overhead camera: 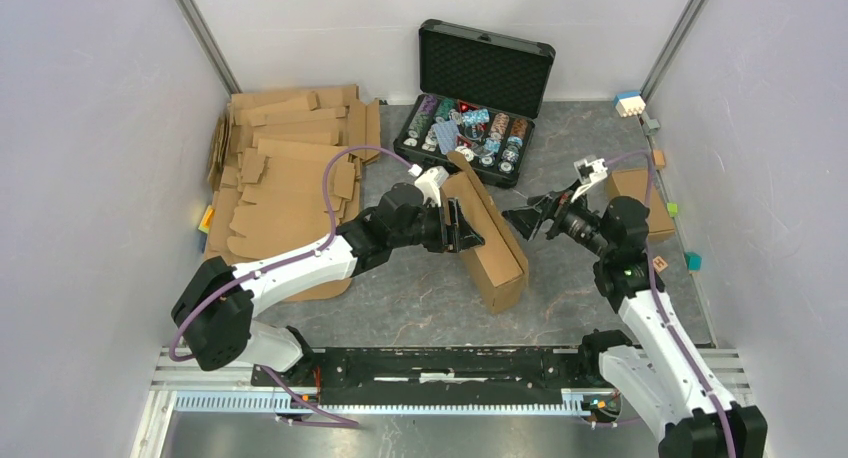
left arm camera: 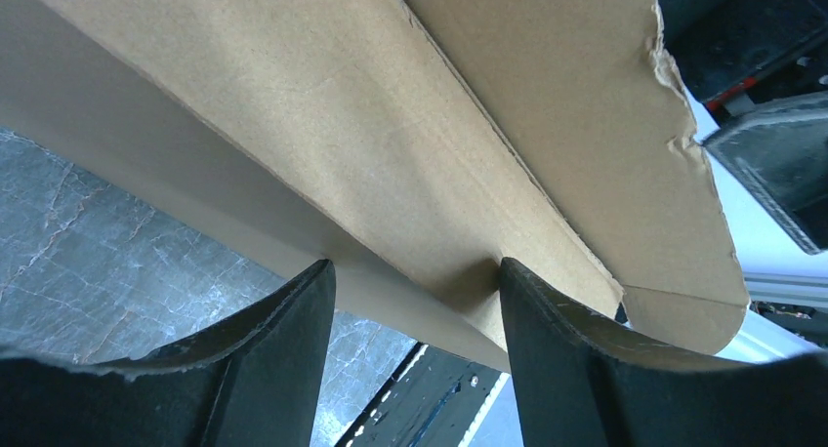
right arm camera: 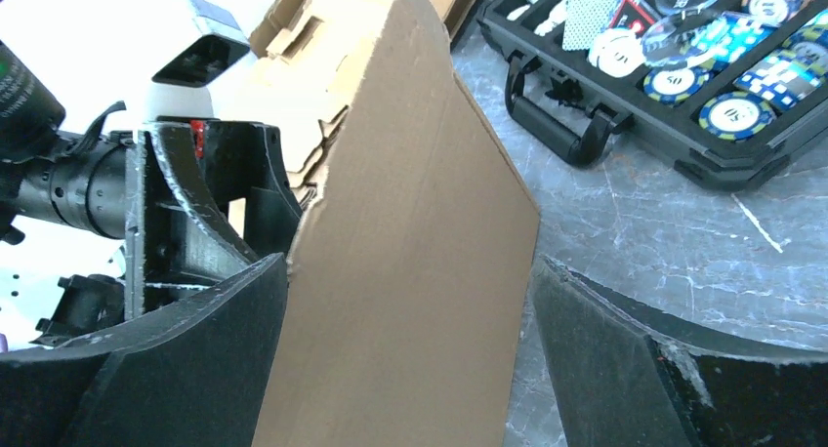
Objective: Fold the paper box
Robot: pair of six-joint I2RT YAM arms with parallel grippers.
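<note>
We've got the paper box (overhead camera: 492, 240) sitting mid-table, running diagonally from the black case (overhead camera: 480, 73) toward the near edge, with its walls folded up. The left gripper (overhead camera: 462, 228) is right up against the side facing its arm, jaws spread. On the wrist cam its fingertips (left arm camera: 310, 301) seem to butt against the cardboard rather than pinch it, but it's hard to be sure. The right gripper (overhead camera: 522, 218) is spread wide just off the box's other side, not touching.
</note>
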